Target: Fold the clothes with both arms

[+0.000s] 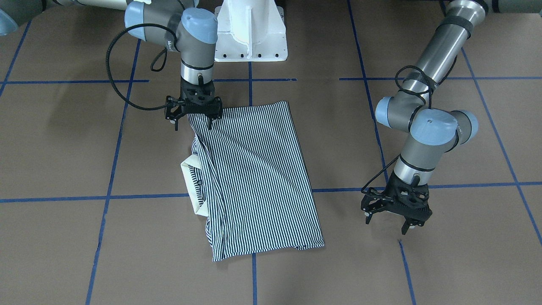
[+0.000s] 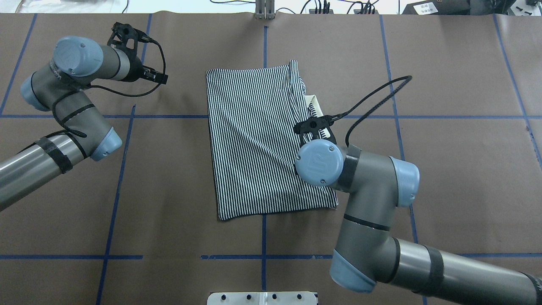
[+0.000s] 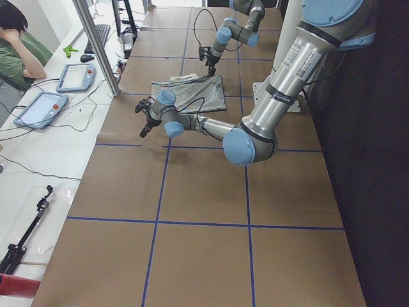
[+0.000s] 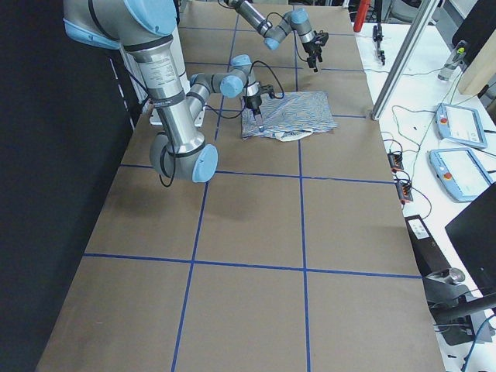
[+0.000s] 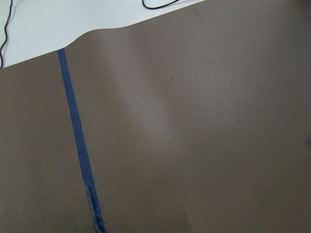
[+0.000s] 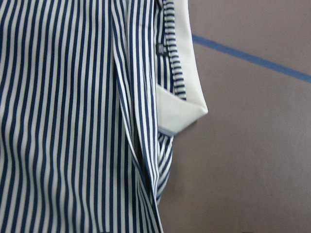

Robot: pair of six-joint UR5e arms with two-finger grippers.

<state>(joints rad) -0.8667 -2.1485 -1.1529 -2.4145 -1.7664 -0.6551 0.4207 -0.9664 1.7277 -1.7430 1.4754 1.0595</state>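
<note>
The striped polo shirt (image 1: 258,178) lies folded into a long rectangle in the middle of the brown table, and it also shows in the overhead view (image 2: 254,144). Its cream collar (image 1: 190,182) sticks out at one long edge, and the right wrist view shows the collar (image 6: 182,104) from above. My right gripper (image 1: 193,123) hovers over the shirt's corner nearest the robot, with its fingers spread and nothing between them. My left gripper (image 1: 386,225) is open and empty over bare table, well off the shirt's other side.
The white pedestal base (image 1: 250,34) stands at the robot's edge. Blue tape lines (image 1: 139,197) grid the brown table cover. Beyond the far edge, a white bench holds tablets (image 3: 38,109), with a metal post (image 3: 96,48) and a seated person (image 3: 16,45).
</note>
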